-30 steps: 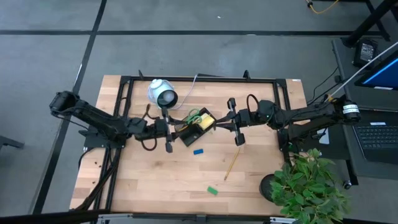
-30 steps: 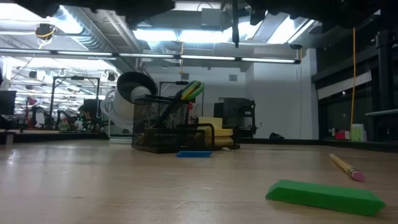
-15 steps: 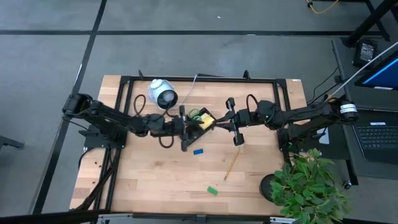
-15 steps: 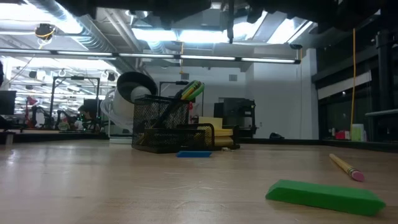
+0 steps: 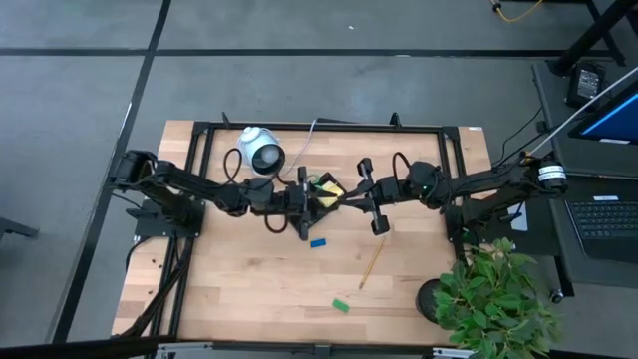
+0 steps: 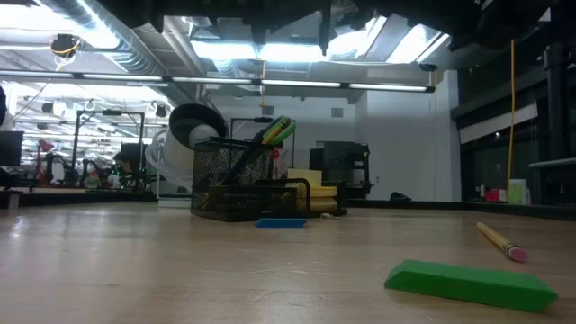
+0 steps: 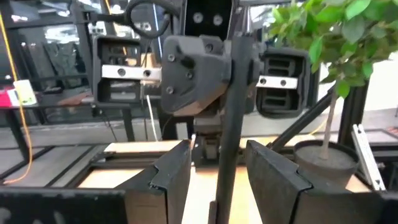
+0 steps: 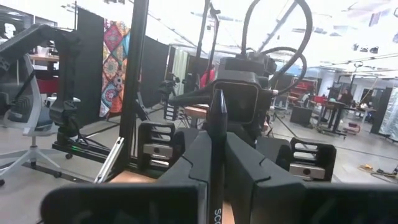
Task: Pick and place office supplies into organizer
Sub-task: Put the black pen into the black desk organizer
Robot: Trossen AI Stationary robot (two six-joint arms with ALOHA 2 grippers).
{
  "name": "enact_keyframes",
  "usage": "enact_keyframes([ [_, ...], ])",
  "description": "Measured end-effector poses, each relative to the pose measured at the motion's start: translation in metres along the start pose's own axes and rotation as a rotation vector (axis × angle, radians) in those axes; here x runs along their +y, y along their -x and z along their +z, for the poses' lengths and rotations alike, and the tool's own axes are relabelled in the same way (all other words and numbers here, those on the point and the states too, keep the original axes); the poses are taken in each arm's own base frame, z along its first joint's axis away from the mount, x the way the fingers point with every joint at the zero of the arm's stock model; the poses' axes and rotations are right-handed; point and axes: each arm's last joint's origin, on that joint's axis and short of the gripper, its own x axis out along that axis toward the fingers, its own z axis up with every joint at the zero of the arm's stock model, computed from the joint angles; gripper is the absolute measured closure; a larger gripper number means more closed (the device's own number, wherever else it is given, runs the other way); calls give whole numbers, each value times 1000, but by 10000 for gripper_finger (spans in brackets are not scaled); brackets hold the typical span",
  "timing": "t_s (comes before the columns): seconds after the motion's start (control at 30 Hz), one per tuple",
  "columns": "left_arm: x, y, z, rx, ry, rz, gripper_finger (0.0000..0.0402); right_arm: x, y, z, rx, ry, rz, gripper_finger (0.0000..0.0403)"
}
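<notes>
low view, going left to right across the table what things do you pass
organizer with the green-handled scissors poking out → small blue block → yellow sticky-note pad → small green block → pencil

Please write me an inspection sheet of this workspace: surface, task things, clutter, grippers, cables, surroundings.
Surface: light wooden table top in a black frame.
Job's things: black mesh organizer holds green-handled scissors and yellow sticky-note pad; flat blue block, wooden pencil and flat green block lie loose.
Clutter: white round device.
Grippers: left gripper open over the organizer; right gripper shut on a black pen, facing it.
Cables: white cable from the device.
Surroundings: potted green plant, laptop.
</notes>
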Motion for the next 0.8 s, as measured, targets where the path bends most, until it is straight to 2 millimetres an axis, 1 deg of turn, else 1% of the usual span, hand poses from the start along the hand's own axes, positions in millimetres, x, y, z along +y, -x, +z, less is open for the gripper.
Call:
enact_keyframes([
  [0.27,5,-3,-1,-32,23,-48,254,-1,-2,2,4,-1,6,375],
  [0.5,4,-7,4,-47,21,-66,255,-1,-2,2,4,2,5,375],
  [0.7,8,-19,-2,-27,15,-85,274,-1,-2,2,8,22,-11,375],
  [0.8,10,-20,-5,-15,14,-83,289,-1,-2,1,17,20,-10,375],
])
